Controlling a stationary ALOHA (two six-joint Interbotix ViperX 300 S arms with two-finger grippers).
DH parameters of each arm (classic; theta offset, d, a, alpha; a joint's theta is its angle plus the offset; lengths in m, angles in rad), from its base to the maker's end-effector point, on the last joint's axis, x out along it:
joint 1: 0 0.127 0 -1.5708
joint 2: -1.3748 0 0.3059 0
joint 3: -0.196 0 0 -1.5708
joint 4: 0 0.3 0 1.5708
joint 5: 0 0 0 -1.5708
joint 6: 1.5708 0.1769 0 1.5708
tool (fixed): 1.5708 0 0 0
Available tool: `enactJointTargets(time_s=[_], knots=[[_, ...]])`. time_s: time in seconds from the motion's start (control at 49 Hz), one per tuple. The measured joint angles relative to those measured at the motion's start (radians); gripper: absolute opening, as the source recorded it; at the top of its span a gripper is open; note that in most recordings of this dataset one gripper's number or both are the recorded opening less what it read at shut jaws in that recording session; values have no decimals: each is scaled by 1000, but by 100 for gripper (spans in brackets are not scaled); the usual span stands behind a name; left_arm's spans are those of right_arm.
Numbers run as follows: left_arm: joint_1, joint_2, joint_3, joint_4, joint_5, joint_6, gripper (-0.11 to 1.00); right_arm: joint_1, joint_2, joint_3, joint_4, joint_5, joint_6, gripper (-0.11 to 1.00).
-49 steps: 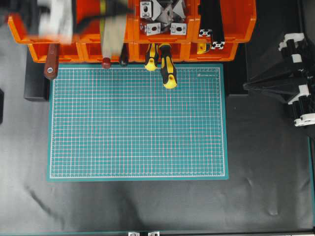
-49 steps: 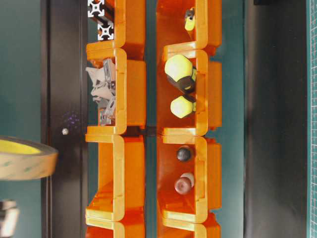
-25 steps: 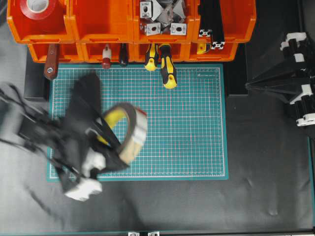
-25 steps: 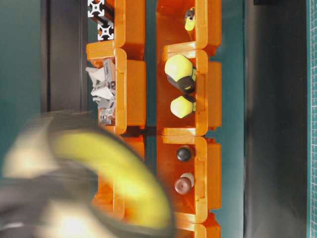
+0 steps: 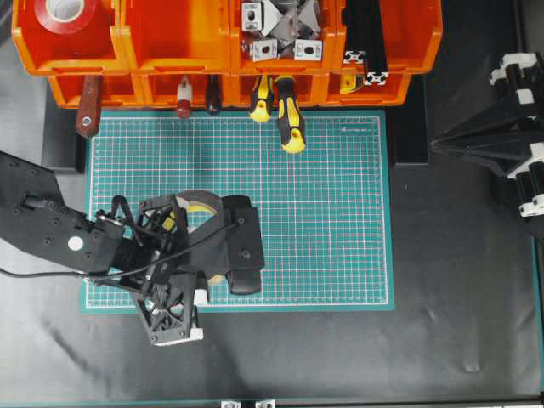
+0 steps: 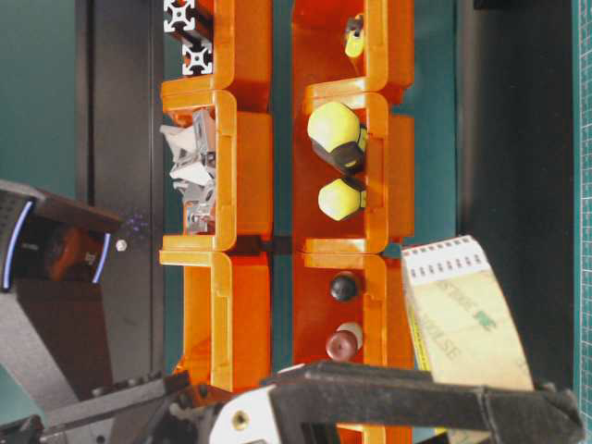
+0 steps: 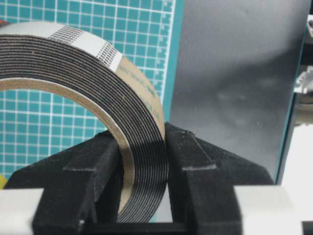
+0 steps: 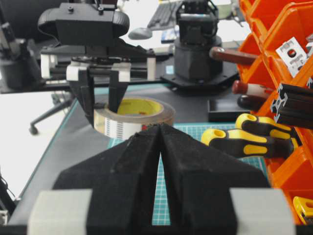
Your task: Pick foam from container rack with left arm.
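The foam (image 5: 201, 198), a black ring with a cream-yellow inner band, hangs low over the front-left of the green cutting mat (image 5: 323, 221), away from the container rack (image 5: 123, 59). My left gripper (image 5: 202, 279) points down and is shut on the ring's wall, one finger inside the hollow and one outside. In the left wrist view the black fingers (image 7: 195, 156) pinch the layered foam (image 7: 98, 63) at the gripper (image 7: 142, 147). The right wrist view shows the foam (image 8: 134, 115) under the left gripper (image 8: 103, 110). My right gripper (image 8: 160, 128) is shut and empty at the right (image 5: 429, 146).
The orange bins hold a red tape roll (image 5: 66, 10), metal brackets (image 5: 280, 30) and black extrusions (image 5: 365, 42). Yellow-black screwdriver handles (image 5: 289, 119) and a brown handle (image 5: 87, 115) stick out of the lower row over the mat's far edge.
The left gripper carried the foam from up at the rack's bins down to the front-left of the mat. The right arm barely shifted.
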Motion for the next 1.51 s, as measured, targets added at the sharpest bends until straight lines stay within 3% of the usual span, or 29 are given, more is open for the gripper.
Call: enactJointTargets(time_s=[0.347, 0.551, 0.632, 0.938, 1.203, 1.509], knots=[[2, 0, -2, 0, -3, 40, 25, 0, 0, -2, 2, 0, 17, 0], [17, 0, 2, 0, -5, 44, 81, 0, -2, 0, 0, 0, 17, 0], [23, -2, 15, 2, -5, 52, 91, 0, 0, -2, 0, 0, 18, 0], [40, -60, 51, 2, -12, 55, 91, 2, 0, -2, 0, 0, 18, 0], [40, -153, 84, 2, -127, 55, 90, 2, 0, -2, 0, 0, 18, 0], [25, -394, 215, 0, -219, 75, 90, 2, -2, 0, 0, 0, 18, 0]])
